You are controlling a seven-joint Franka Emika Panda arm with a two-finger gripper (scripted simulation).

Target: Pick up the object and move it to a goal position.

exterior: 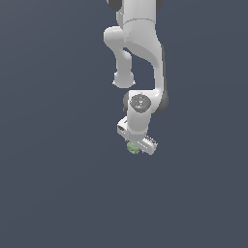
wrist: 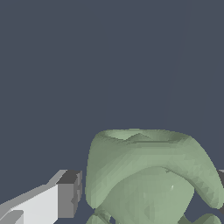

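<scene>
The object [exterior: 131, 147] is a small pale green irregular shape with gaps in it. In the exterior view it sits right under my white gripper [exterior: 139, 144], which partly covers it. In the wrist view the object [wrist: 148, 175] fills the space between my fingers. One grey-tipped finger [wrist: 68, 194] stands beside it with a thin dark gap between pad and object. The other finger shows only as a sliver at the frame's edge [wrist: 221, 175]. The gripper [wrist: 146, 192] straddles the object with its jaws apart. No goal marker is in view.
The white arm [exterior: 140, 48] reaches down from the top of the exterior view. Everything around it is a plain dark grey-blue surface [exterior: 53, 169] with no other objects or edges showing.
</scene>
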